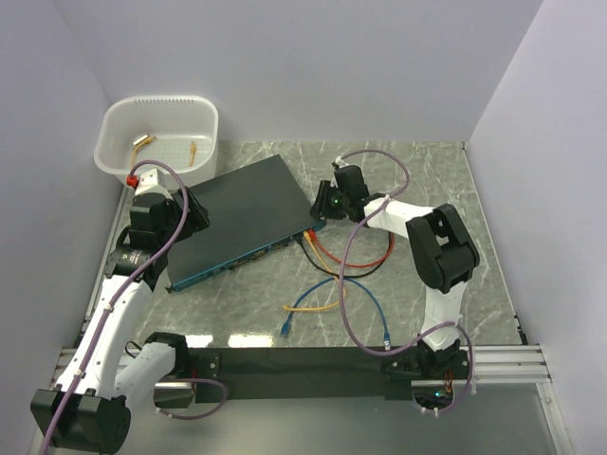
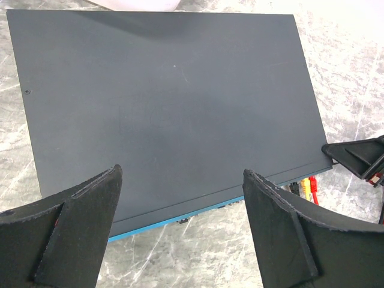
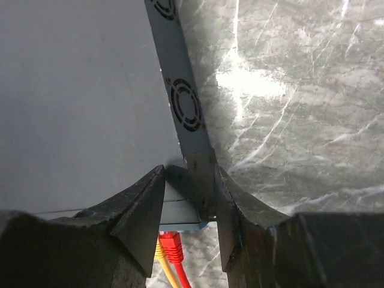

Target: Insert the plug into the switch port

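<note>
Top view: switch (image 1: 248,201) sits diagonal mid-table (image 1: 427,180), teal face (image 1: 237,262) twd the arms, so the switch port (image 1: 230,264) row can be reached from the near side. Left gripper (image 1: 197,216) is at the box's left end, right gripper (image 1: 321,207) on its right corner. My read: bracing the right corner so the box won't slide under insertion push. Neither holds a cable. The plug (image 1: 286,329) is prob. the loose blue one lying on the table near the arm bases, well apart from the ports. The blue cable's (image 1: 365,296) other end is free too. Not picked up yet, so task looks early.

Left wrist: jaws wide, hovering over the box lid w/ the teal edge just under the fingertips. Nothing between the pads. The other gripper shows at the lid's right corner.

Right wrist: jaws partly closed, straddling the corner next to the fan vents (image 3: 183,108). One finger sits against the side bracket, gap on the other side. Can't tell if it's pinching or just resting there. Red plug (image 3: 173,245) + yellow plug (image 3: 158,252) are right below, look seated in the end ports.

Surface/room: grey marble-look top, glossy w/ lamp glare, prob. slippery, which would explain the bracing. Plain pale walls (image 1: 313,66) on 3 sides, white tub (image 1: 112,142) in the far-left corner, black strip + alu rail (image 1: 512,360) at the near edge.
</note>
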{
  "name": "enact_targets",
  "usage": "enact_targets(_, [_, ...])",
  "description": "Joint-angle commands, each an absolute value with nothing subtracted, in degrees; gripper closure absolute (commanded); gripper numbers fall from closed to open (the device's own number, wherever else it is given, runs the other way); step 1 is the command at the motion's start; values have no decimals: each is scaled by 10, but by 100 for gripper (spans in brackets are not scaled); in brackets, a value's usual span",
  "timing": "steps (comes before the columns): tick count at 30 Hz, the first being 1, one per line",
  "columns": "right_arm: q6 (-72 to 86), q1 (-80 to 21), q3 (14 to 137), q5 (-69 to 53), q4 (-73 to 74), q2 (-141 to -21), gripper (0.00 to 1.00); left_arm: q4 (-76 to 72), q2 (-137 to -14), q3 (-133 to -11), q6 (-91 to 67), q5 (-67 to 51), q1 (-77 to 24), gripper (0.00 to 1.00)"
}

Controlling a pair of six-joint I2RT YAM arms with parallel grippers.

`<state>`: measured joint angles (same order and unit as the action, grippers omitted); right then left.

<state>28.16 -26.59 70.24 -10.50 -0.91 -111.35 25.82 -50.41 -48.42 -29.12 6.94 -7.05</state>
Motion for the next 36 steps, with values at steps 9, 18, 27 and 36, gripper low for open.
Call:
enact_targets(9, [308, -292, 635, -134, -4, -1041, 55, 248, -498, -484, -283, 73, -68, 13])
enact_targets(18, [303, -303, 617, -126, -4, -1011, 56, 247, -497, -484, -283, 76, -68, 13])
enact_targets(27, [201, -363, 642, -12, 64, -884, 41, 245, -492, -481, -297, 53, -69, 16])
enact_targets(36, [178, -404, 598, 82, 106, -752, 20, 239, -467, -404, -433, -95, -108, 26])
